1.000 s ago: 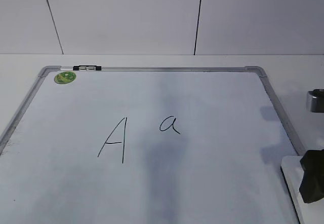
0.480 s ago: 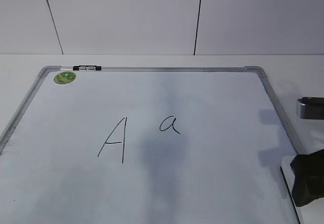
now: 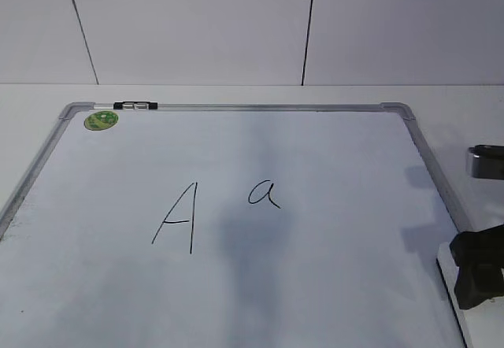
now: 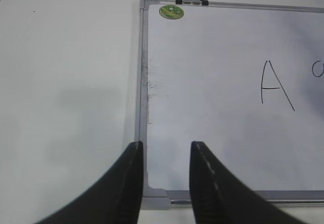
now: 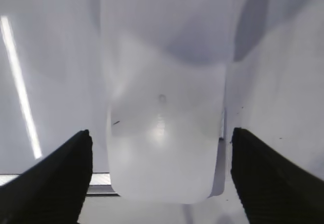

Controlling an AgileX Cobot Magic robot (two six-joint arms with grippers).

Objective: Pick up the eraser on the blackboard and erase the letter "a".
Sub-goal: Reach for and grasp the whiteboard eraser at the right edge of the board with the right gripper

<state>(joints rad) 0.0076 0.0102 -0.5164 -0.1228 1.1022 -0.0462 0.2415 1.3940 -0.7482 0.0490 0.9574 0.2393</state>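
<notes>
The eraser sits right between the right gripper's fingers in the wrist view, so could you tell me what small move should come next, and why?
Probably lower the open right gripper around the eraser first. Its jaws stand wide open with one finger on either side of the white block, neither visibly touching it, so it looks lined up. The letter "a" is unerased on the blackboard.

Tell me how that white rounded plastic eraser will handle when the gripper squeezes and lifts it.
The white rounded plastic eraser looks like a stiff moulded block, so it probably won't flex. Its glossy top shows a bright glare, so it may be slippery. It lies flat on the whiteboard below the open right gripper jaws, so it is unlikely to roll.
</notes>
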